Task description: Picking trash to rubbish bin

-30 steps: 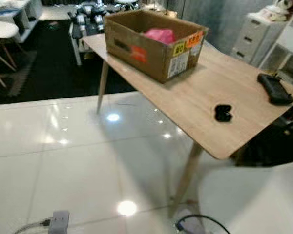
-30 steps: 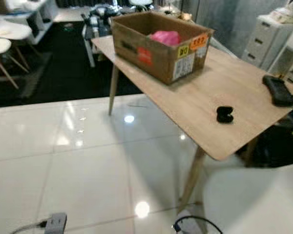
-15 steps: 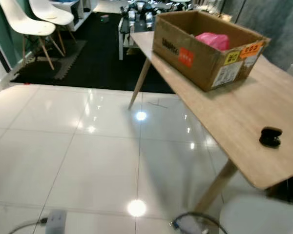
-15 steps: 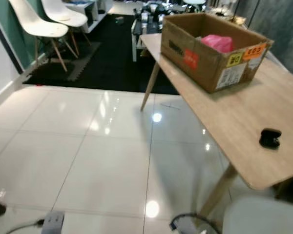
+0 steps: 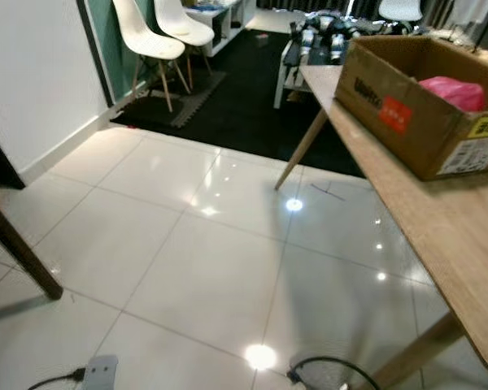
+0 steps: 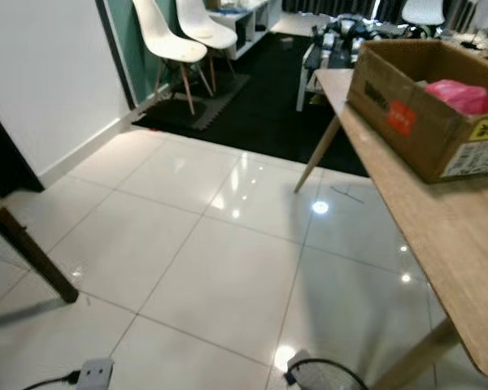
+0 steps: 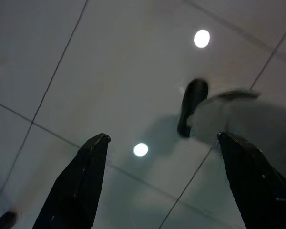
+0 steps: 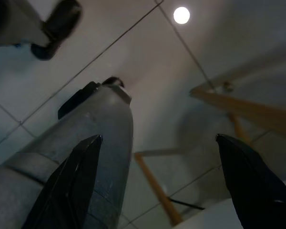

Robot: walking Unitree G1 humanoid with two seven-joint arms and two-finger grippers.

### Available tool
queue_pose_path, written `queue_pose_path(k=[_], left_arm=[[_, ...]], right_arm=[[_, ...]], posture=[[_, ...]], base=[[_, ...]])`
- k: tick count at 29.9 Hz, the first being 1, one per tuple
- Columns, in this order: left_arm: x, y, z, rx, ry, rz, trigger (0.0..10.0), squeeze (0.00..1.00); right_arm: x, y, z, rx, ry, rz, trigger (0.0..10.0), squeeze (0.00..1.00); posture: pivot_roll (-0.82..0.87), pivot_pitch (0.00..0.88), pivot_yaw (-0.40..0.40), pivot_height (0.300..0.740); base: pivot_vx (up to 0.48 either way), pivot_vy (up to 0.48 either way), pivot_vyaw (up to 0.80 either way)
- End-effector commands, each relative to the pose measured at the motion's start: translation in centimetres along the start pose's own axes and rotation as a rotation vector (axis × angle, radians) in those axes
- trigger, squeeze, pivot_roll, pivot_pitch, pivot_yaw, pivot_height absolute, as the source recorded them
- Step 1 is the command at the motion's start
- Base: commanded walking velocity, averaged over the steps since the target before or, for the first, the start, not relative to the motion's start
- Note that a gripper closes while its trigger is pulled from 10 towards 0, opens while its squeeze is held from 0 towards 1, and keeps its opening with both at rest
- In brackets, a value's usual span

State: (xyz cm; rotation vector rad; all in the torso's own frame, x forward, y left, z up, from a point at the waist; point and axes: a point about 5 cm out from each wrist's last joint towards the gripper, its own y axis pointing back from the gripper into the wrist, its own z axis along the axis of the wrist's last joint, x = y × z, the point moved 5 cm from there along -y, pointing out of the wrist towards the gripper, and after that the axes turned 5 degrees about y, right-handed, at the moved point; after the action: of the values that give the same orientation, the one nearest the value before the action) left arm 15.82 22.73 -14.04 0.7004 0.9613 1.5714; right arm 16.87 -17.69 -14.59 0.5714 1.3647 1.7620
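Both grippers are hung low over the glossy white tiled floor (image 5: 187,268), and nothing is held or touched by either. The left gripper (image 7: 164,181) is seen with its fingers spread wide apart, bare tile and a blurred dark foot-like shape (image 7: 192,106) well beyond them. The right gripper (image 8: 162,183) is spread wide too, with a silver robot leg (image 8: 86,157) just beside one finger and wooden chair legs (image 8: 157,188) past the tips.

The trash, a pink crumpled bag (image 5: 453,92), is sat inside the cardboard box (image 5: 407,114) on the wooden table (image 5: 447,236), well apart from both grippers.

Compared with half a second ago, the view has been swung leftward: the small black case is gone from view, the two white chairs (image 5: 164,41) are shown nearer the middle, and a dark wooden leg (image 5: 20,253) has come in at the left edge.
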Motion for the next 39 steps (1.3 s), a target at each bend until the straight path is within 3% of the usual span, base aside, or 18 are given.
queue_pose_path(k=[1,39], left_arm=[[0.36,0.17,-0.88,0.022,-0.003,0.014,10.0,0.0],[0.24,0.2,-1.22,0.033,-0.025,0.009,10.0,0.0]], right_arm=[[0.79,-0.07,-0.62,0.023,0.0,0.024,10.0,0.0],[0.75,-0.03,-0.55,0.014,0.004,0.037,10.0,0.0]], posture=[[0.15,0.039,-0.039,0.74],[0.15,0.038,-0.042,0.74]], base=[[0.0,0.0,0.79],[0.0,0.0,0.79]])
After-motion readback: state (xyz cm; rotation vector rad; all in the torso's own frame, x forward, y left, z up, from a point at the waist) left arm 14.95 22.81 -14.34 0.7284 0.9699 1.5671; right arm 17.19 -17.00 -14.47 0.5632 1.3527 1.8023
